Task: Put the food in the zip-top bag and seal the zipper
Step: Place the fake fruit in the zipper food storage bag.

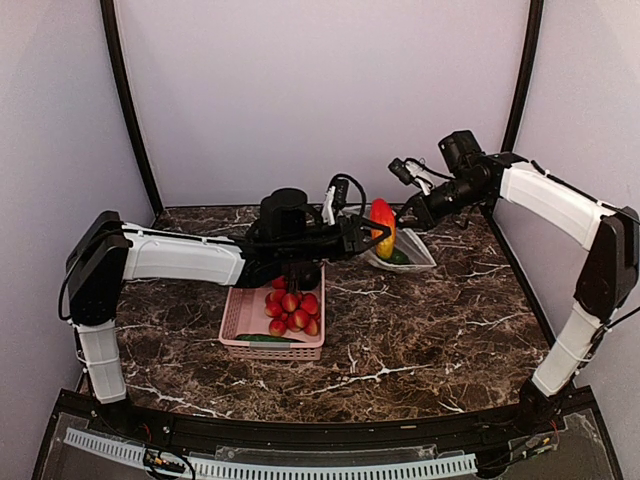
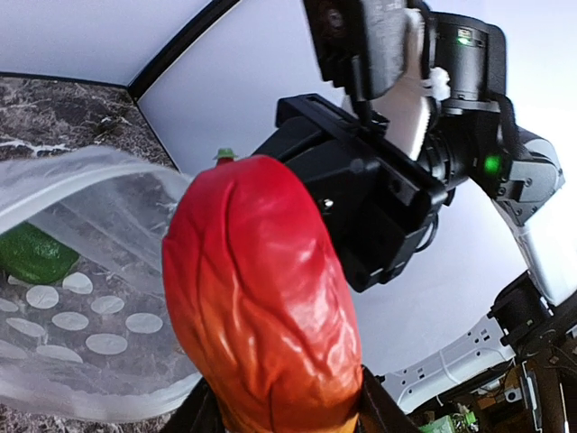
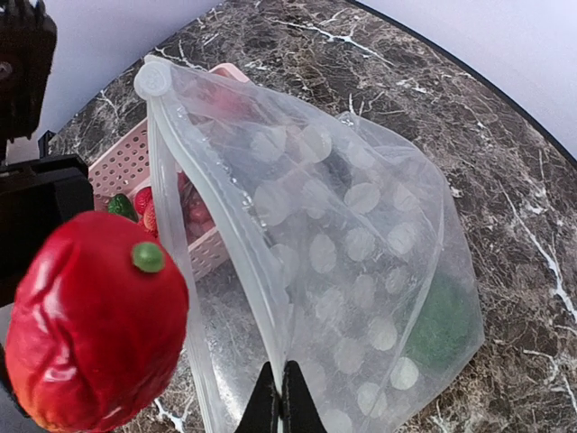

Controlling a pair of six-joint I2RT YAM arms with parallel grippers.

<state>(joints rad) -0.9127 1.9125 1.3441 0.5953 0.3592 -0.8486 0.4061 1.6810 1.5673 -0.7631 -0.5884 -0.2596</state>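
My left gripper (image 1: 372, 232) is shut on the orange-red mango (image 1: 381, 228), which it holds upright just above the open mouth of the zip-top bag (image 1: 405, 250). In the left wrist view the mango (image 2: 261, 307) fills the space between the fingers, with the dotted bag (image 2: 99, 271) to its left. My right gripper (image 3: 280, 397) is shut on the bag's upper lip and lifts it, so the zipper (image 3: 242, 230) stands apart from the lower lip. A green piece of food (image 3: 442, 316) lies inside the bag. The mango (image 3: 90, 334) hangs at the mouth's left.
The pink basket (image 1: 240, 325) sits left of the bag on the marble table (image 1: 430, 330). It holds several red round fruits (image 1: 293, 305) and a green cucumber (image 1: 265, 338) along its near side. The two grippers are close together over the bag.
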